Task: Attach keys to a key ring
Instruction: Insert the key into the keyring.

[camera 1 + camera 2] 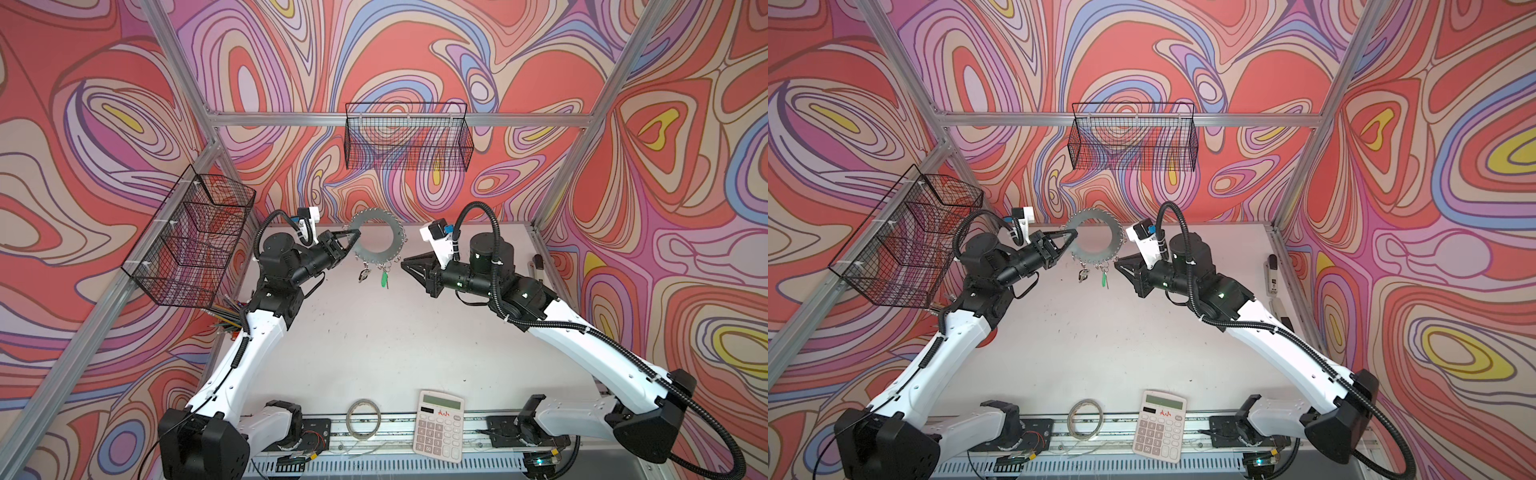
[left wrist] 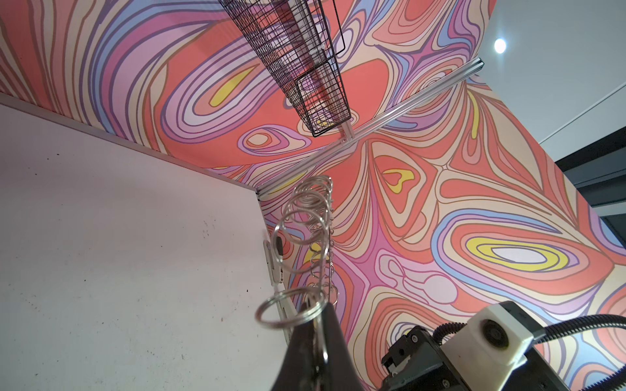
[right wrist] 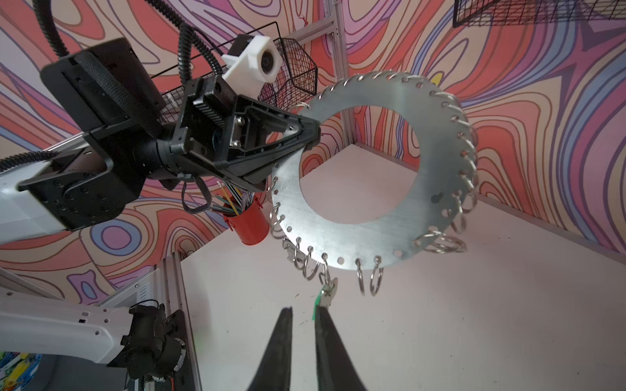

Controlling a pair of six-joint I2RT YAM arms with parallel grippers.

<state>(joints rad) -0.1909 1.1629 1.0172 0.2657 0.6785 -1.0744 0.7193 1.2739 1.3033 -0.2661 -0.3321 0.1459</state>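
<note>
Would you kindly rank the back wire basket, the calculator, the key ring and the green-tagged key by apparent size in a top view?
1. back wire basket
2. calculator and key ring, about alike; calculator is nearer the camera, so unranked
3. green-tagged key

This is a robot laboratory cell: an aluminium frame [image 1: 291, 119] carries walls [image 1: 83, 124] printed with colourful swirls, around a white table [image 1: 395, 340] with two mounted robot arms [image 1: 266, 328] and hanging wire baskets [image 1: 409, 143].

Red marks sit on the calculator [image 1: 439, 426], just under its display. They look like 大小. Its key legends are too small to read, and the label on the white device [image 1: 1272, 280] is illegible.
</note>
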